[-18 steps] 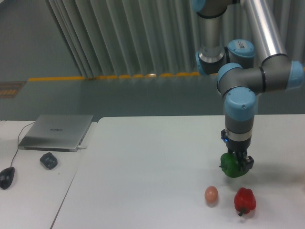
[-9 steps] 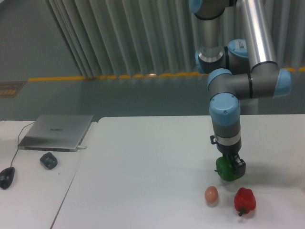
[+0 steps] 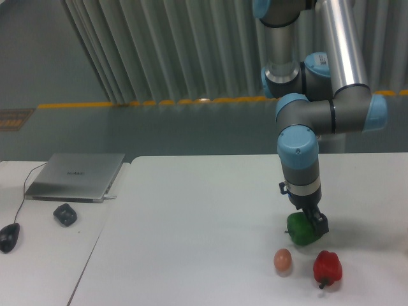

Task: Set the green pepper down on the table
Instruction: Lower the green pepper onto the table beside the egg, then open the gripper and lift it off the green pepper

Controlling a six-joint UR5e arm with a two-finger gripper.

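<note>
White table (image 3: 191, 210), green pepper (image 3: 301, 231) seemingly resting, egg (image 3: 282, 259), red pepper (image 3: 327, 268)

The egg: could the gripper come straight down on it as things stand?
Probably yes. The egg sits in the open on the table, apart from the red pepper; nothing lies over it. But the gripper is occupied at the green pepper.

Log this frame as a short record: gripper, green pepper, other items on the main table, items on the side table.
gripper: pointing down, at the green pepper; closure unclear
green pepper: low on the white table, contact unclear
nearby: egg and red pepper, in front of it, apart
side table: laptop, mouse, small dark object
</note>
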